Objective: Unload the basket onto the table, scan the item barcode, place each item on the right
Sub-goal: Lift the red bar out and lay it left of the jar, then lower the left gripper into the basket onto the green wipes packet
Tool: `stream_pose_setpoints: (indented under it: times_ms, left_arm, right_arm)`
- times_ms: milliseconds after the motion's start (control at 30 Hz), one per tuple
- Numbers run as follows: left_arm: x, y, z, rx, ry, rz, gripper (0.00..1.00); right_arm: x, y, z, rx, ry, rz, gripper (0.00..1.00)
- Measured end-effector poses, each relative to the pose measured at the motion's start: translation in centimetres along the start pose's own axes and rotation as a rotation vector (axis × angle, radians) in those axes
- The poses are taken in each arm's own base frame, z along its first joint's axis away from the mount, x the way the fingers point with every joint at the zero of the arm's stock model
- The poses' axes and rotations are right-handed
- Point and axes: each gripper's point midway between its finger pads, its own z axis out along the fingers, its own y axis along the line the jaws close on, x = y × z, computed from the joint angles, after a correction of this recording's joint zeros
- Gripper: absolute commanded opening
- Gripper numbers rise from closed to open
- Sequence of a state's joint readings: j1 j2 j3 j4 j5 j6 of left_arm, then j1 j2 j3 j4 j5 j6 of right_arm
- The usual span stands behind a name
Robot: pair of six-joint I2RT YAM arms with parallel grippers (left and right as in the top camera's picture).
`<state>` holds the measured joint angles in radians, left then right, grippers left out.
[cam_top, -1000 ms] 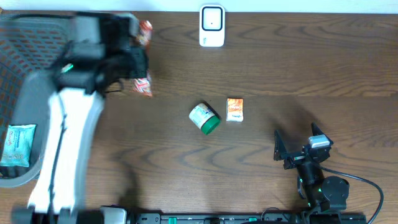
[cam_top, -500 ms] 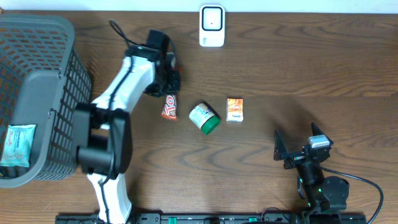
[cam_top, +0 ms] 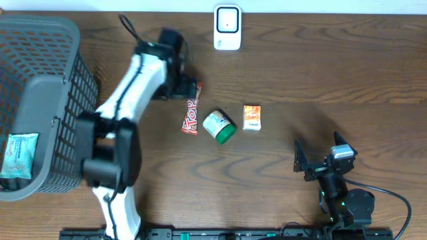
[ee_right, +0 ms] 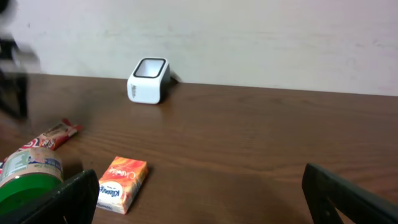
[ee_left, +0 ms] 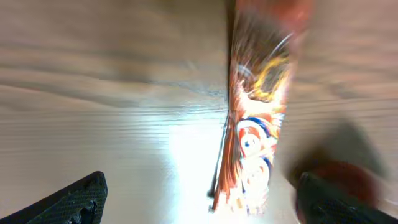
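An orange-red candy bar [cam_top: 191, 117] lies on the brown table just left of a green-lidded can [cam_top: 219, 127]. My left gripper [cam_top: 187, 90] hovers over the bar's far end. In the left wrist view, which is blurred, the bar [ee_left: 258, 124] runs lengthwise between the wide-open fingertips [ee_left: 68, 202], and neither touches it. The white scanner [cam_top: 227, 28] stands at the back edge, also in the right wrist view [ee_right: 149, 79]. An orange tissue pack [cam_top: 251, 117] lies right of the can. My right gripper [cam_top: 319, 163] rests open near the front right, holding nothing [ee_right: 199, 208].
A grey mesh basket [cam_top: 40, 80] fills the left side, with a blue-green packet [cam_top: 20, 155] inside. The left arm's white links [cam_top: 123, 100] stretch from the front edge past the basket. A pale wall [ee_right: 249, 37] rises behind the scanner.
The left arm swung from beside the basket toward the middle of the table with the candy bar. Its jaws then opened, and the bar now lies next to the can. The right arm stayed still.
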<state>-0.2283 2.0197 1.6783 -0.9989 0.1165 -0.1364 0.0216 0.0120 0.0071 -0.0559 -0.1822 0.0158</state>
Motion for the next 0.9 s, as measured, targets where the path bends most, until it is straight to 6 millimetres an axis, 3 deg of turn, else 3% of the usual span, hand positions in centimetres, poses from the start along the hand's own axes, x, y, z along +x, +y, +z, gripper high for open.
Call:
stream_pose_setpoints:
  times_ms: [33,100,200,267,333,367,433,500,567,667,733,833,900]
  left_arm:
    - [-1.1,0.3,-2.5,0.002,-0.061,0.0,0.98]
    - [-3.6,1.3,-9.8,0.007,-0.25,-0.01,0.98]
    - [-5.3,4.4,-23.0,0.007,-0.59,-0.069,0.98]
    - [-4.2,7.4,-30.9,-0.019,-0.794,-0.134,0.98]
    - [-1.7,11.2,-37.2,-0.079,-0.955,-0.221,0.98]
    - [0.2,13.5,-39.7,-0.129,-1.017,-0.281,0.98]
    - [3.4,17.3,-42.4,-0.217,-1.071,-0.391,0.98]
    - [6.1,20.9,-42.7,-0.29,-1.053,-0.513,0.98]
    - [8.2,24.9,-41.0,-0.344,-0.968,-0.66,0.98]
    - [11.2,30.8,-35.8,-0.364,-0.756,-0.9,0.98]
    - [13.0,34.1,-31.1,-0.34,-0.582,-1.05,0.98]
    - [14.9,37.3,-25.3,-0.318,-0.376,-1.189,0.98]
    - [16.1,38.3,-22.7,-0.337,-0.262,-1.245,0.98]
  right_arm:
    - [0.0,0.0,0.0,0.0,0.0,0.0,0.99]
    - [0.0,0.0,0.0,0.0,0.0,0.0,0.99]
    - [0.0,0.0,0.0,0.0,0.0,0.0,0.99]
    - [0.0,0.0,0.0,0.0,0.0,0.0,0.99]
    - [0.0,0.0,0.0,0.0,0.0,0.0,0.99]
    - [0.0,0.0,0.0,0.0,0.0,0.0,0.99]
    - [0.0,0.0,0.0,0.0,0.0,0.0,0.99]
    - [0.0,0.0,0.0,0.0,0.0,0.0,0.99]
    - [0.0,0.0,0.0,0.0,0.0,0.0,0.99]
    - [0.0,0.0,0.0,0.0,0.0,0.0,0.99]
    - [0.0,0.0,0.0,0.0,0.0,0.0,0.99]
    - [0.0,0.0,0.0,0.0,0.0,0.0,0.99]
    - [0.0,0.0,0.0,0.0,0.001,0.0,0.99]
